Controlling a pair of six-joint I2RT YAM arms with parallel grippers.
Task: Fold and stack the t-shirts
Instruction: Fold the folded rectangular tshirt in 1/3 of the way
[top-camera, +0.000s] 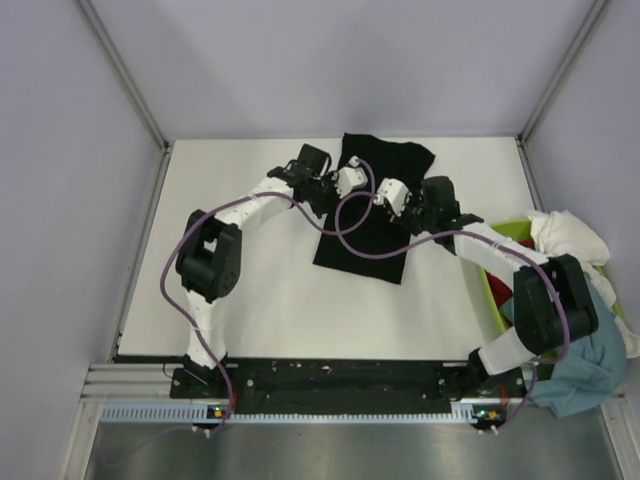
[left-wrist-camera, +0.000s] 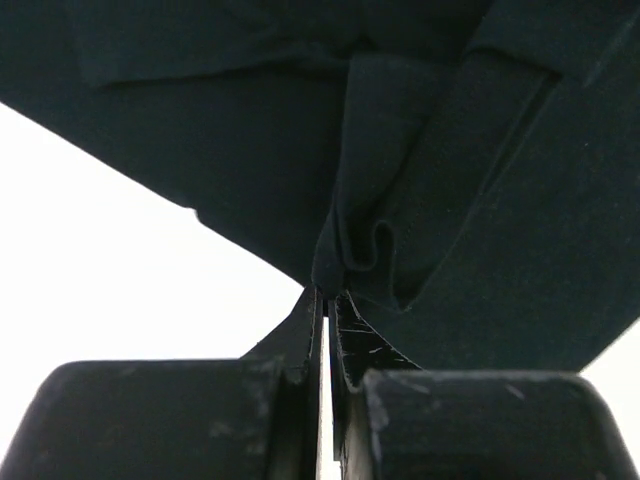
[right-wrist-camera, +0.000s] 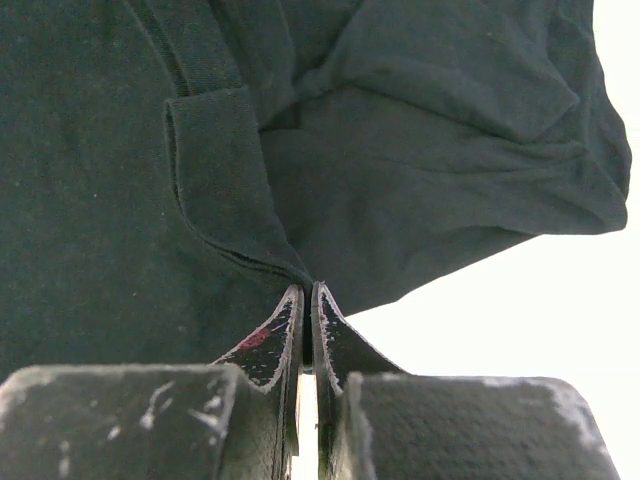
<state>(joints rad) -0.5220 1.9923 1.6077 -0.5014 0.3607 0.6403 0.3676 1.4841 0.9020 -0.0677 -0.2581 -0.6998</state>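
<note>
A black t-shirt (top-camera: 375, 205) lies on the white table (top-camera: 250, 290) at the centre back, partly folded into a long strip. My left gripper (top-camera: 352, 182) is shut on a fold of the black t-shirt (left-wrist-camera: 420, 200) at its left edge. My right gripper (top-camera: 388, 192) is shut on the hem of the same black t-shirt (right-wrist-camera: 200, 150) close beside it. White (top-camera: 570, 238) and teal-blue (top-camera: 590, 365) t-shirts are heaped in and over the basket at the right. A red garment shows in the basket.
A lime-green basket (top-camera: 497, 290) stands at the table's right edge, next to the right arm's base. Grey walls enclose the table on three sides. Purple cables loop over the black shirt.
</note>
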